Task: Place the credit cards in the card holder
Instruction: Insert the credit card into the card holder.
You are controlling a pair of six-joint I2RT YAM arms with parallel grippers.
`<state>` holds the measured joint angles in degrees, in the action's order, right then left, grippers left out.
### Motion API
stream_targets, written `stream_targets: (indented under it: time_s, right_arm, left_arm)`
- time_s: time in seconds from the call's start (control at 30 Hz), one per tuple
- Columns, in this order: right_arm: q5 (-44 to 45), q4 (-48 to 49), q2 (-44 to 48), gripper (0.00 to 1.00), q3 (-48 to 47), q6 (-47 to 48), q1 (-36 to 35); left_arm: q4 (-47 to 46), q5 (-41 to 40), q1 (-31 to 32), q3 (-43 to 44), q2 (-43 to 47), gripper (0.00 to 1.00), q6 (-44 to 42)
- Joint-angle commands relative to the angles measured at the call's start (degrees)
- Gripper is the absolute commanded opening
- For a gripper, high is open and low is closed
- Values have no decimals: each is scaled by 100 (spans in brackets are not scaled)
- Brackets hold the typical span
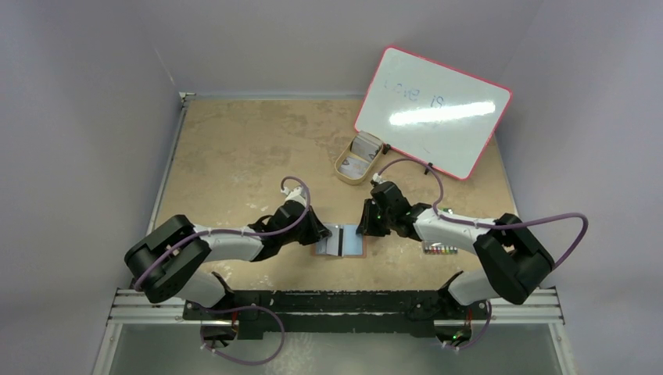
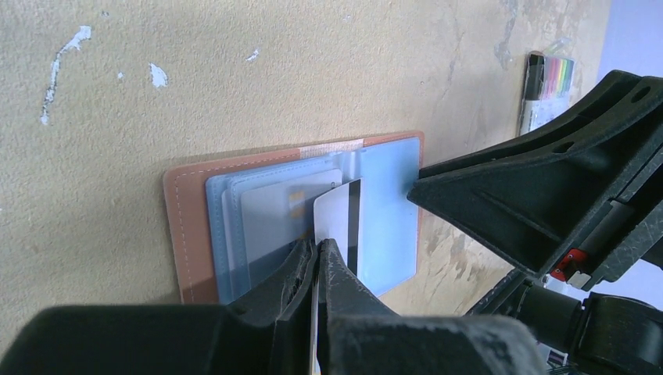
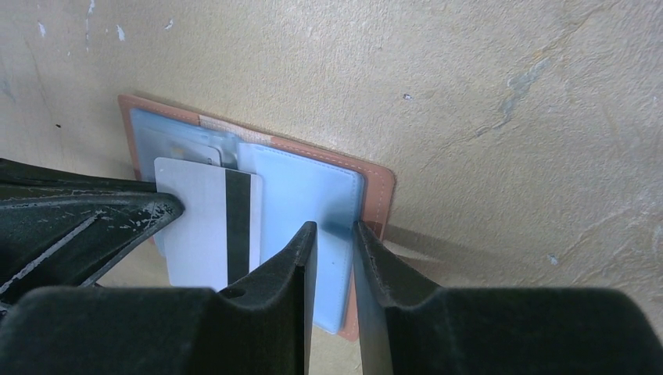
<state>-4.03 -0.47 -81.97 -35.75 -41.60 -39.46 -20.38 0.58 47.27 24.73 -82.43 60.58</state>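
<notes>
Left wrist: left gripper [image 2: 317,245] clamps card [image 2: 336,215], right gripper [image 3: 335,231], slightly apart, pins holder [image 2: 184,234] at three o'clock; tilted card could snag, buckle.

You cannot see the striped card's [image 2: 332,215] lower end — the left gripper's [image 2: 319,248] fingers cover it. The right gripper [image 3: 335,228] hides the card holder's [image 3: 379,183] near edge. Seen from above, the tray's [image 1: 341,170] contents are too small to identify.

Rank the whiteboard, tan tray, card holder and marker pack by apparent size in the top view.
Largest: whiteboard.
Then: tan tray and card holder, too alike to rank.
Smallest: marker pack.
</notes>
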Motion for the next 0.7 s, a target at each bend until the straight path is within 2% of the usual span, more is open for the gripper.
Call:
stream_targets:
  time_s: [0.0, 0.3, 0.67]
  right_arm:
    - [9, 31, 114, 26, 164, -125, -35]
    - [-25, 94, 105, 26, 198, -203, -35]
    - [-5, 257, 94, 25, 291, -333, -35]
  left_arm:
    - [-432, -292, -9, -155, -104, 0, 13]
    - [-482, -537, 17, -108, -132, 0, 185]
    - [-1018, -566, 272, -163, -487, 0, 492]
